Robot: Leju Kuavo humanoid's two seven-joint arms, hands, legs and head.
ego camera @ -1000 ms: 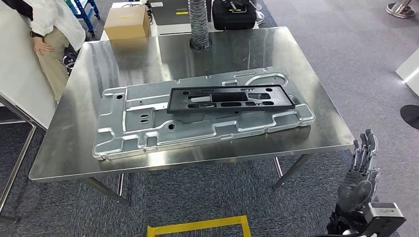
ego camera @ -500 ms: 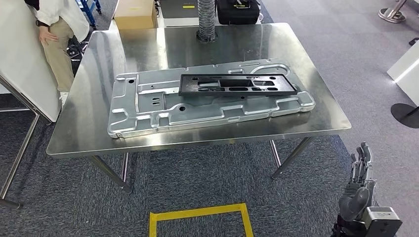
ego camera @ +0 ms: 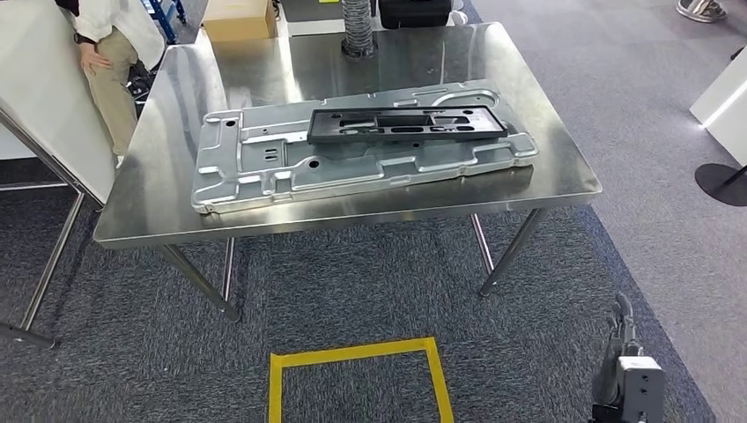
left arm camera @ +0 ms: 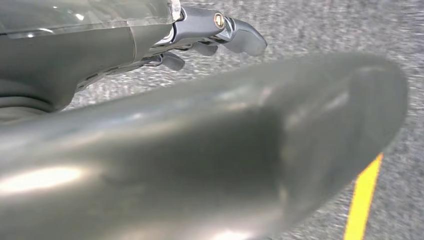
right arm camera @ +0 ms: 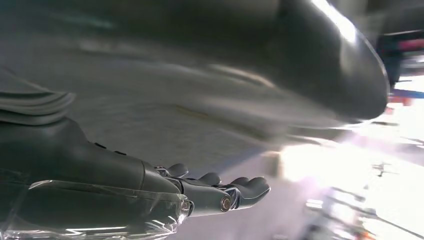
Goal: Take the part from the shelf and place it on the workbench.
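Head view: a steel worktop [ego camera: 564, 176] stands ahead, well apart from the robot. On it lies a long silver panel [ego camera: 264, 172], and on the panel's far right half rests the black part [ego camera: 405, 123], a flat slotted frame. The part's long axis runs left to right, along the panel's own length and roughly parallel to the worktop's near edge. It lies flat, its slots facing up. Its right end tips slightly toward the near side.

I judge that the part sits on the panel because the two are meant to go together, the frame seating over the panel's raised features; that is a reading of the layout, not something plainly shown. With the part lying on the worktop, the placing looks done.

The right hand [ego camera: 621, 339] hangs low at the robot's side, above the grey carpet, near a yellow tape square [ego camera: 352, 352] on the floor. The right wrist view shows its fingers [right arm camera: 235, 192] slightly curled, apart and holding nothing. The left hand [left arm camera: 210, 35] shows in the left wrist view, its fingers [left arm camera: 245, 40] loosely bent over carpet, also holding nothing.

A person [ego camera: 110, 44] stands at the far left, beside a white board [ego camera: 35, 97]. A cardboard box [ego camera: 233, 18] and a ribbed hose [ego camera: 357, 26] sit at the worktop's far edge.
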